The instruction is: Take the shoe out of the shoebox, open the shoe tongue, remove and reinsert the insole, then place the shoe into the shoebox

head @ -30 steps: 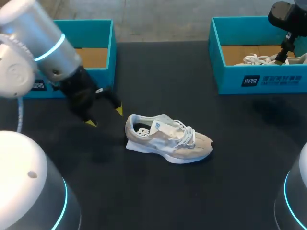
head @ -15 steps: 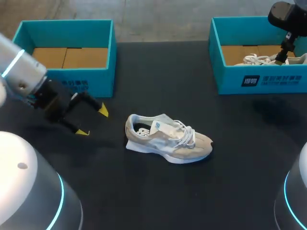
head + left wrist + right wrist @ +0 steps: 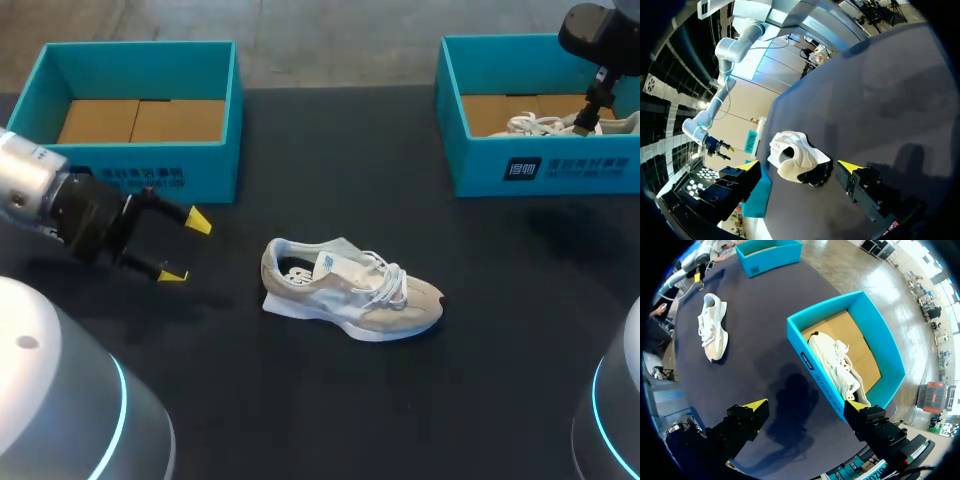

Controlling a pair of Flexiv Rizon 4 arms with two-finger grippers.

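I see the shoe [image 3: 350,295] standing on its sole in the middle of the table [image 3: 400,410], outside both boxes. Its toe points to my right and its heel faces my left arm. The laces lie loose over the tongue, and the heel opening shows a dark inside.

My left gripper [image 3: 187,248] is low over the table just off the shoe's heel, apart from it, with its fingers spread wide and nothing between them. In the left wrist view the shoe sits ahead of the gripper, heel first, in line with the gap between the yellow tips.

Behind that gripper stands the left box [image 3: 200,170]; only its cardboard floor shows inside.

My right gripper [image 3: 806,407] is up at the far right of the table, over the right box [image 3: 540,165]. Its fingers stand apart and hold nothing. A second shoe [image 3: 835,362], white, lies inside that box along its length. From the right wrist view the box is ahead of the fingers, well apart from the first shoe.
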